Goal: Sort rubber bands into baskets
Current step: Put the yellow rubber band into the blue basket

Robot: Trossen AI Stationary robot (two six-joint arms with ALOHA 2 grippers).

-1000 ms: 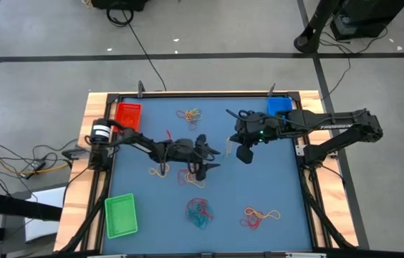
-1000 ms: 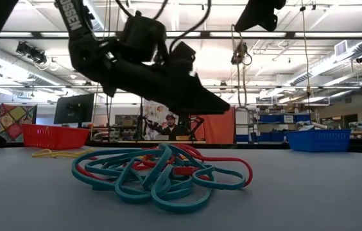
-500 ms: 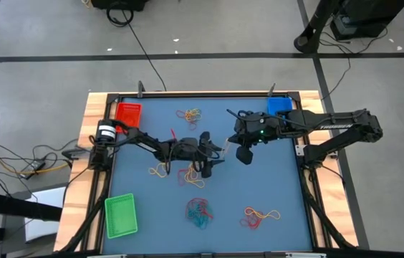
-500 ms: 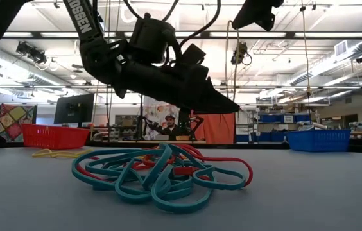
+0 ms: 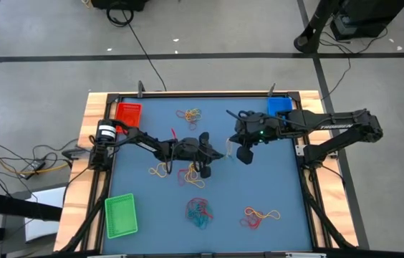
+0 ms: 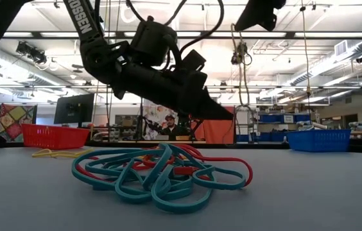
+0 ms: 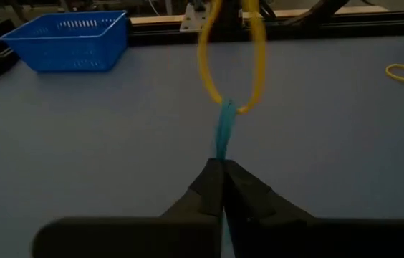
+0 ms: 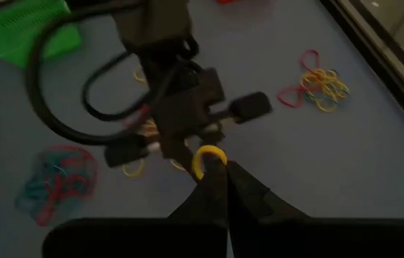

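Over the middle of the blue table, my right gripper (image 5: 232, 147) is shut on a yellow rubber band (image 7: 231, 57). A teal rubber band (image 7: 225, 129) is linked through that yellow loop's lower end. My left gripper (image 5: 218, 153) meets it from the table's left side and is shut on the teal band. Both bands hang clear of the table. The red basket (image 5: 127, 115) stands at the far left, the blue basket (image 5: 279, 104) at the far right and the green basket (image 5: 121, 215) at the near left. My left gripper pinches the teal band's free end (image 7: 223, 152) between its two fingertips, coming almost level from the table's left. The band runs a short way from the fingertips to the yellow loop, clear of the table. My right gripper pinches the yellow band (image 8: 206, 159) between its fingertips, slanting down from the table's right. The loop hangs clear of the table, and the teal band is linked through its other end without pulling it.
Loose piles of rubber bands lie on the table: one at the far middle (image 5: 190, 115), two beneath the left arm (image 5: 161, 169) (image 5: 193, 175), a teal and red one near the front (image 5: 199, 212), and a red and yellow one at the near right (image 5: 259, 215).
My left gripper, open a second ago, has shut on the teal band hanging from the yellow loop. My right gripper has held the yellow band still.
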